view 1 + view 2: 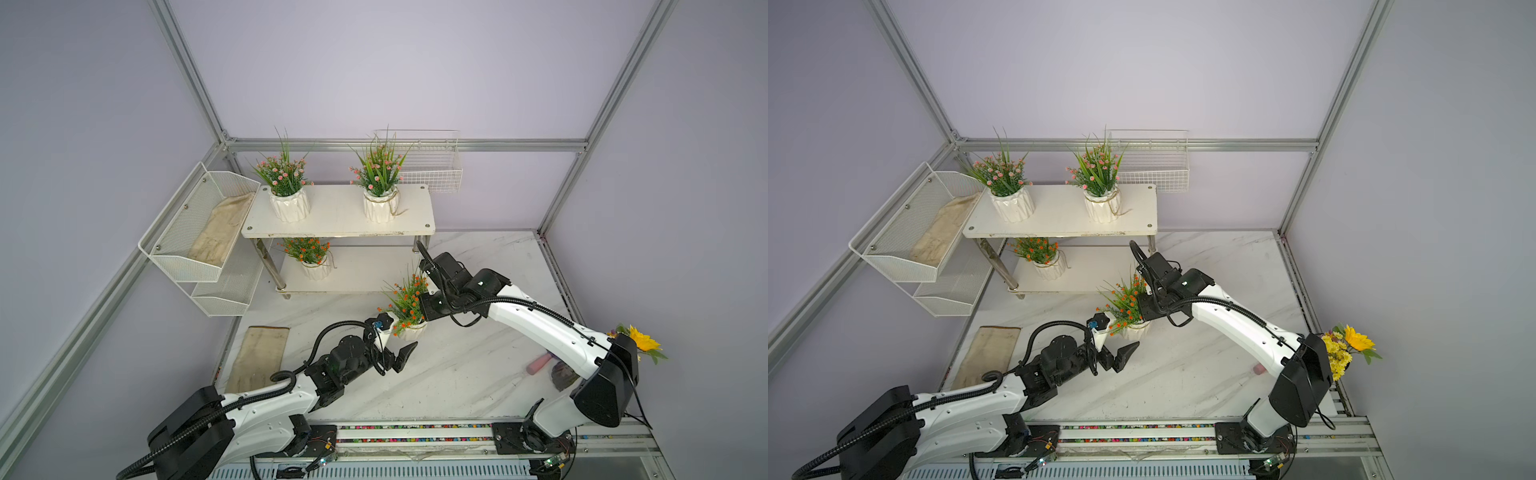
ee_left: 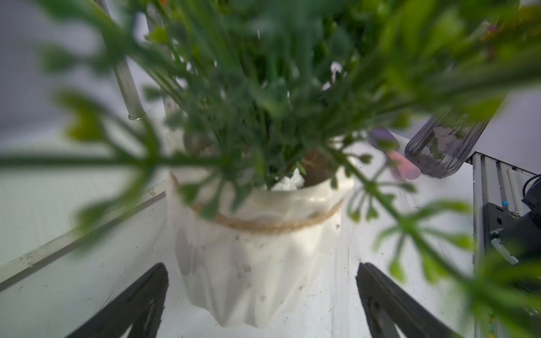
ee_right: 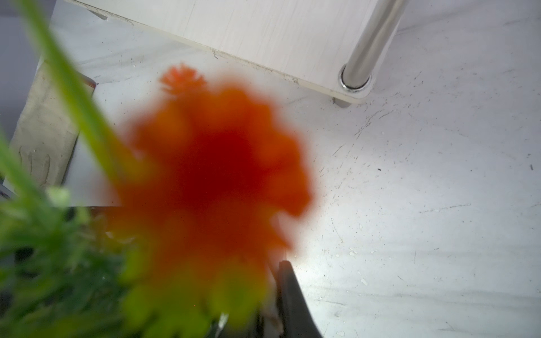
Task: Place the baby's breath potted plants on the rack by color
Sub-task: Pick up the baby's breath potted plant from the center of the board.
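Note:
The white two-tier rack [image 1: 340, 218] stands at the back. Two pink baby's breath plants [image 1: 283, 176] [image 1: 379, 170] sit on its top board and an orange one [image 1: 309, 251] on the lower board. A second orange plant [image 1: 407, 301] is in front of the rack's right end, its white pot [image 2: 257, 257] tilted. My right gripper [image 1: 419, 306] is buried in that plant's foliage, shut on its stems; one finger [image 3: 288, 292] shows behind blurred orange blossoms. My left gripper [image 1: 395, 343] is open, its fingers either side of the pot, apart from it.
White mesh wall bins [image 1: 195, 237] hang at the left, and a wire basket [image 1: 434, 170] hangs behind the rack. A beige mat [image 1: 259, 359] lies front left. A sunflower bouquet [image 1: 642, 338] in a dark vase [image 1: 563, 374] and a pink stick [image 1: 538, 363] sit behind my right arm.

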`<state>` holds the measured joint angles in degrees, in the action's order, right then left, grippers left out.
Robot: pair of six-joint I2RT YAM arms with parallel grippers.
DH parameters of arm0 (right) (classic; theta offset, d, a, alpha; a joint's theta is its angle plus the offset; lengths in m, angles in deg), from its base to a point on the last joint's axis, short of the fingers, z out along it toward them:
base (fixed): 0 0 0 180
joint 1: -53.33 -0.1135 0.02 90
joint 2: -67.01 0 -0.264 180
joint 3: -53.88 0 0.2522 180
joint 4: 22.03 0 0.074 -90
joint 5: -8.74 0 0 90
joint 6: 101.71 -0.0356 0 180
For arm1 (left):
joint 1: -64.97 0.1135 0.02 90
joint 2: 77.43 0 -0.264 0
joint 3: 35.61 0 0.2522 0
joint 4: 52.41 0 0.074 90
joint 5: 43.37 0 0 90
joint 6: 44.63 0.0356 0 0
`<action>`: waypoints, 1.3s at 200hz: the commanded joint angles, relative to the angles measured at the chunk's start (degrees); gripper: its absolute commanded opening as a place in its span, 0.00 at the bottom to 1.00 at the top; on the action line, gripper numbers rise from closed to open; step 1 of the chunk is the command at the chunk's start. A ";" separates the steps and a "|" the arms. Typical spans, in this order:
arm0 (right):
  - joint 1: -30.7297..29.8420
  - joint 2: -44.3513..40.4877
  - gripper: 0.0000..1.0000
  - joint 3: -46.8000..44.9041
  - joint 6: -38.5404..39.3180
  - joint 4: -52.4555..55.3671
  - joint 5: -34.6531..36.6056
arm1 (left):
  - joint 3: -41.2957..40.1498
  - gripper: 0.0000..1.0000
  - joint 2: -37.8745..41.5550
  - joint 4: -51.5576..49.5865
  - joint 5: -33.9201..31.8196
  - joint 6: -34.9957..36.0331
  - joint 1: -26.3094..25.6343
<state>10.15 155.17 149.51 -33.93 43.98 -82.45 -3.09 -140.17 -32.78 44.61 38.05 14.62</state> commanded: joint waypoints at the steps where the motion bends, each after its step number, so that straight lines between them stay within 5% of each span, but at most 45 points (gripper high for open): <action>1: -0.14 -2.89 0.07 -0.98 -1.22 -3.84 -2.46 | 4.55 1.00 -1.03 7.85 2.01 1.94 -0.28; 156: -0.15 -3.63 0.07 -3.76 -1.51 -8.36 -5.76 | 9.14 1.00 -9.53 8.01 4.58 0.98 -0.24; 260: -0.17 -5.74 0.07 -5.34 -0.70 -9.09 -2.89 | 12.97 0.95 -11.59 -0.97 2.76 0.46 -0.19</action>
<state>10.22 153.01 144.05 -34.74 40.18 -85.29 7.05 -150.97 -31.01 46.92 38.97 14.65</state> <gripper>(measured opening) 0.129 0.949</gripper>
